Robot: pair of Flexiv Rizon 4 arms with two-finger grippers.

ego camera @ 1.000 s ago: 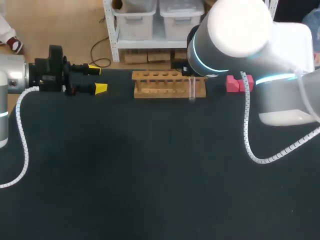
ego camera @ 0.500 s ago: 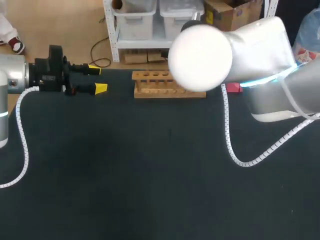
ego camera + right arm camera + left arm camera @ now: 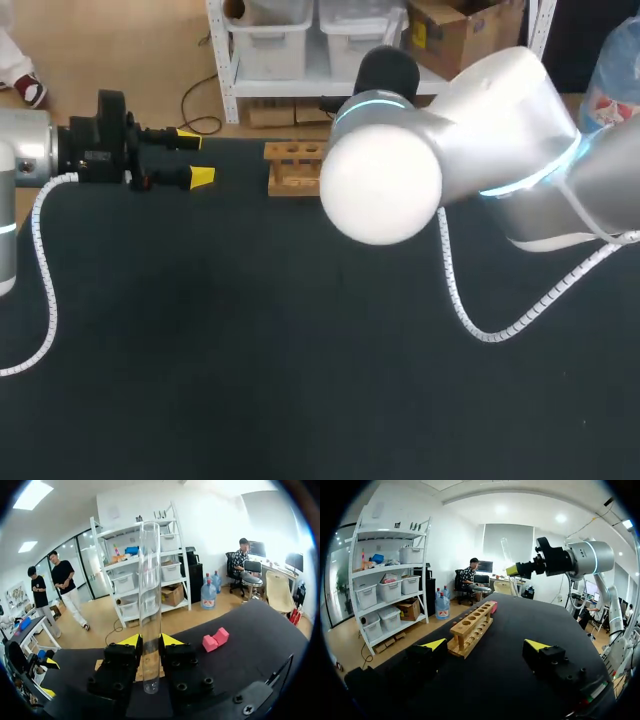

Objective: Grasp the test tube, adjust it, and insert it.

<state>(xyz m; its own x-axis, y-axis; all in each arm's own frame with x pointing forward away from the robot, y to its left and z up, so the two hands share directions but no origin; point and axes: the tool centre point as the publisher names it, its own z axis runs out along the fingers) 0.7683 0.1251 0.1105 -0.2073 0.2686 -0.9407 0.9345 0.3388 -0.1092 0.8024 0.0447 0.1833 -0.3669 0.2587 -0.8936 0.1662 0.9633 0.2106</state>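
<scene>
Hovering over the far side of the bench (image 3: pixel 250 350), the right arm (image 3: pixel 450 150) is, I judge, working through the adjusting step. It is probably sitting near the wooden rack (image 3: pixel 293 168), though it is hiding most of it from above. Next, the tube's bottom is needing lining up over a hole, then a straight descent. The right gripper (image 3: pixel 149 642) is clamping the test tube (image 3: pixel 150 605) upright by its lower part; the tube is looking long, clear and empty. The left gripper (image 3: pixel 195 158) is lying far left, fingers apart.

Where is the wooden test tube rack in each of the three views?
Head view: wooden rack at the table's far edge, mostly hidden behind the right arm.
Left wrist view: ahead of the left gripper, lengthwise.
Right wrist view: a sliver behind the right gripper.
Shared landmark: the left gripper's yellow tips.
</scene>
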